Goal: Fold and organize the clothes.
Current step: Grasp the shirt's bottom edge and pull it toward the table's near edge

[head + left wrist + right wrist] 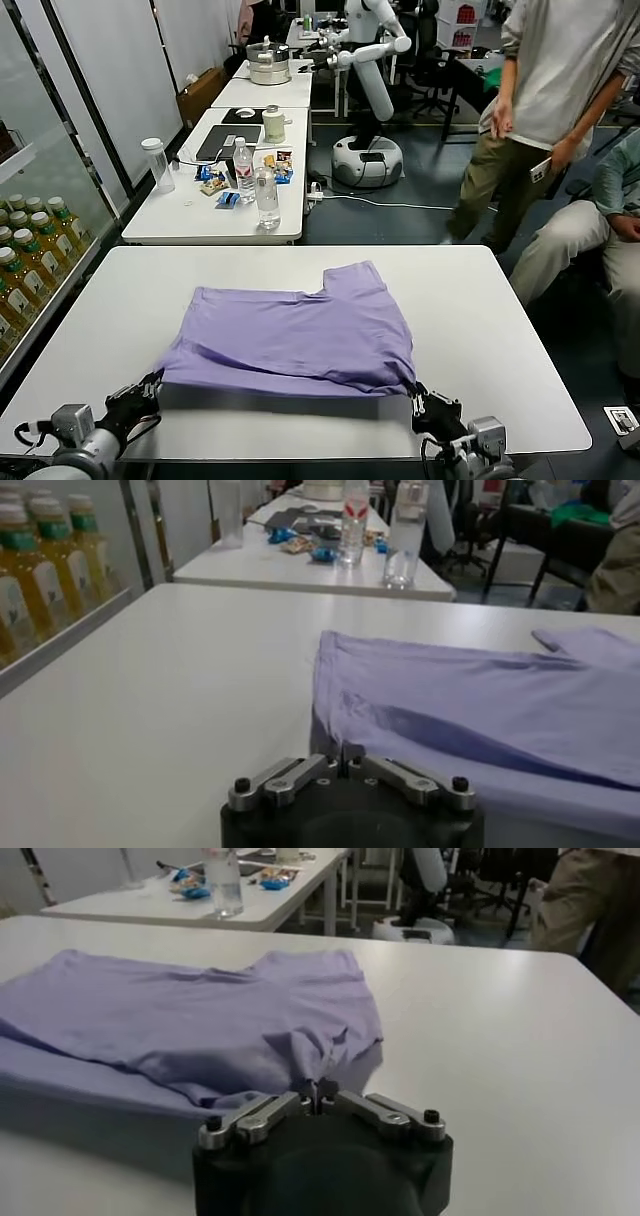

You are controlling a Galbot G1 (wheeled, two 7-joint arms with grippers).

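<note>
Lavender T-shirt point(295, 335) spread across the white table point(500, 330), near hem lifted off it. Left gripper point(148, 387) at that hem's left corner, jaws pinched on the fabric. Right gripper point(425, 403) at the right corner, likewise clamped. Beyond the shirt, water bottles point(255, 180).

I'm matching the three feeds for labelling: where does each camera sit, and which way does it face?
Head view: high on the robot, facing forward and down at the white table and lavender T-shirt; left gripper and right gripper show.
Left wrist view: behind the left gripper, facing across the T-shirt.
Right wrist view: behind the right gripper.
All share the T-shirt.
</note>
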